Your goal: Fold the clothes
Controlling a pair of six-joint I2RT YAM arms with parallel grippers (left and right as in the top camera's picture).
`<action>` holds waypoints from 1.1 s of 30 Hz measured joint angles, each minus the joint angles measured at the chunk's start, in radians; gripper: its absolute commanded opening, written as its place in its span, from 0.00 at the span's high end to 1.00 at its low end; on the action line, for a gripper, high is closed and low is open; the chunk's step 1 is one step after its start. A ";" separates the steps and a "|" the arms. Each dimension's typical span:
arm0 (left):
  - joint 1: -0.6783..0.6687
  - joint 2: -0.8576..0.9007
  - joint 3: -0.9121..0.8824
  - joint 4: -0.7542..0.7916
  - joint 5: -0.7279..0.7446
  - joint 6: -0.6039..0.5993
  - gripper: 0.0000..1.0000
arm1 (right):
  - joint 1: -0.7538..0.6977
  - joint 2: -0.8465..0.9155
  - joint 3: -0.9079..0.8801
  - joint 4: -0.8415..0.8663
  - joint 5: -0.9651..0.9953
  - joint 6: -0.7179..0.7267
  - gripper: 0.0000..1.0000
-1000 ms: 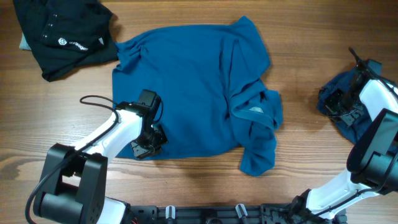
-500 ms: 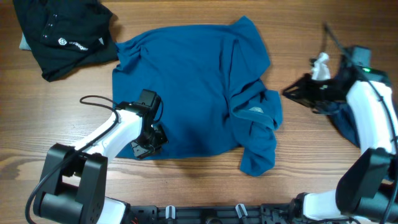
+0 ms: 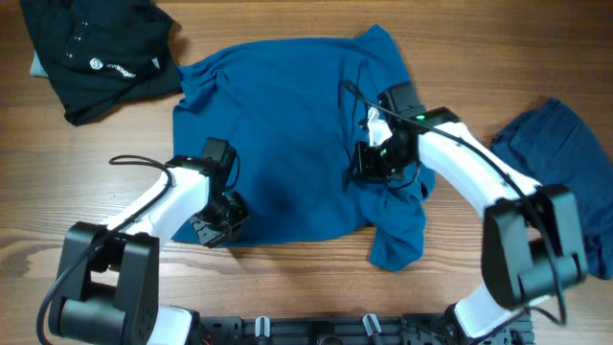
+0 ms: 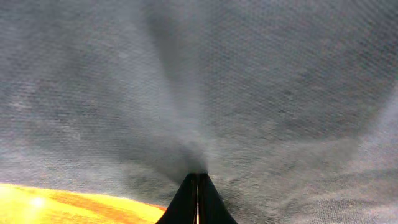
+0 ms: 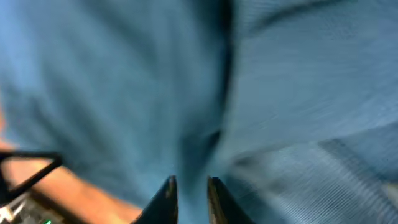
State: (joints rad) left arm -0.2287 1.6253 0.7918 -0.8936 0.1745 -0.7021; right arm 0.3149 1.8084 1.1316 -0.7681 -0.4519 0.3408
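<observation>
Black garment [image 3: 107, 34], white logo [image 3: 97, 64], beside T-shirt [image 3: 278, 134]

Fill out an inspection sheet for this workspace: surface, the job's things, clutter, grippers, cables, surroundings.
Surface: wooden table, grain visible.
Job's things: mid-blue T-shirt spread at centre, its right sleeve bunched; darker blue garment crumpled at the right edge.
Clutter: black garment with a white logo, crumpled at top left.
Grippers: left gripper shut on the T-shirt's lower left hem; right gripper over the T-shirt's right side, fingers slightly apart, grip unclear through blur.
Cables: black cable looping off the left arm.
Surroundings: black rail along the near edge.
</observation>
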 measured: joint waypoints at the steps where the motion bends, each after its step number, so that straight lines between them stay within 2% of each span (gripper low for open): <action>1: 0.007 0.000 0.000 -0.005 0.000 0.000 0.96 | -0.001 0.018 0.000 0.000 0.019 0.011 0.88; 6: 0.041 0.001 0.000 -0.018 0.000 0.000 0.96 | -0.034 0.073 -0.010 -0.027 0.149 0.090 0.81; 12: 0.042 0.001 0.000 -0.010 -0.006 0.000 0.96 | -0.122 0.073 -0.010 -0.081 0.230 0.111 0.78; 24: 0.099 0.001 -0.001 0.010 -0.012 0.000 0.96 | -0.331 0.073 -0.010 -0.139 0.279 0.113 0.90; 31: 0.108 0.001 -0.001 0.019 -0.027 0.000 0.96 | -0.346 0.073 -0.010 -0.168 0.306 0.120 0.92; 33: 0.126 0.001 -0.001 0.019 -0.028 0.000 0.96 | -0.346 0.073 -0.010 -0.174 0.308 0.129 0.96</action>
State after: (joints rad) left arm -0.1028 1.6264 0.7910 -0.8742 0.1467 -0.7021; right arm -0.0311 1.8816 1.1221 -0.9424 -0.1440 0.4702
